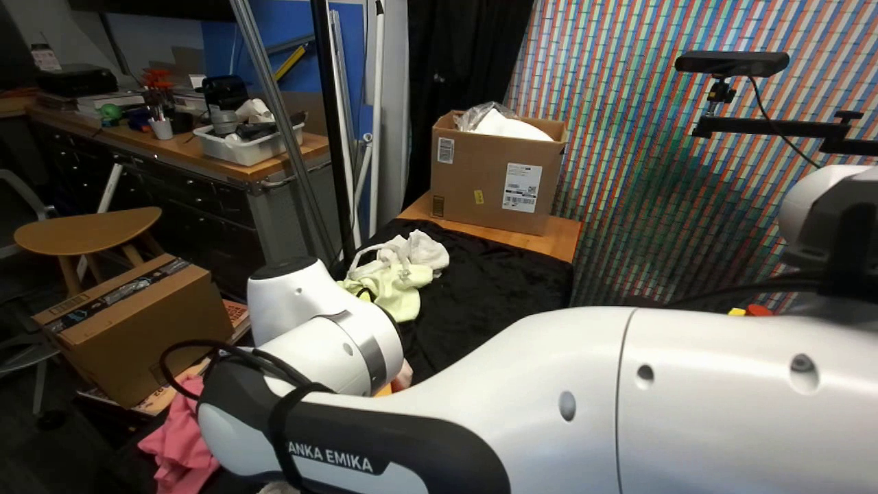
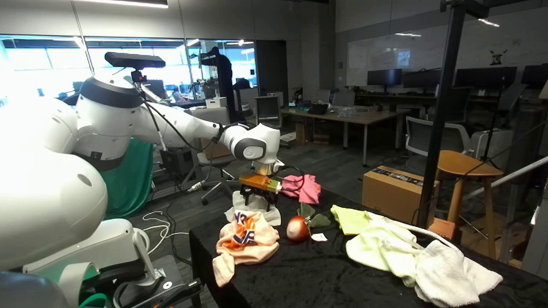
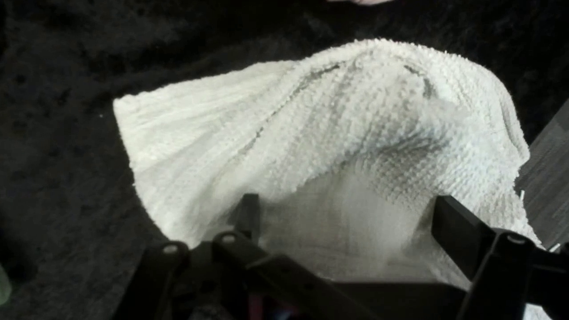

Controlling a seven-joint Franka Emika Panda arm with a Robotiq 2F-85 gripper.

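Note:
My gripper [image 3: 346,198] stands open over a crumpled white towel [image 3: 311,111] in the wrist view. The towel lies beneath and between the spread fingers; neither finger grips it, and whether the tips touch it I cannot tell. In an exterior view the gripper [image 2: 257,205] points down at the white towel [image 2: 272,219], just behind a peach cloth [image 2: 254,252] with dark lettering. A pink cloth [image 2: 305,188] lies beyond it. A round red-brown object [image 2: 297,229] with green leaf-like pieces and a white tag sits nearby. The arm hides the gripper from the remaining exterior camera.
A yellow-green cloth [image 2: 349,218] and a whitish cloth [image 2: 445,273] lie farther along the black-covered table [image 2: 317,273]. A cardboard box [image 1: 487,178] stands at one table end. A dark upright pole [image 2: 436,119] rises beside the table; another box [image 2: 398,190] is beyond it.

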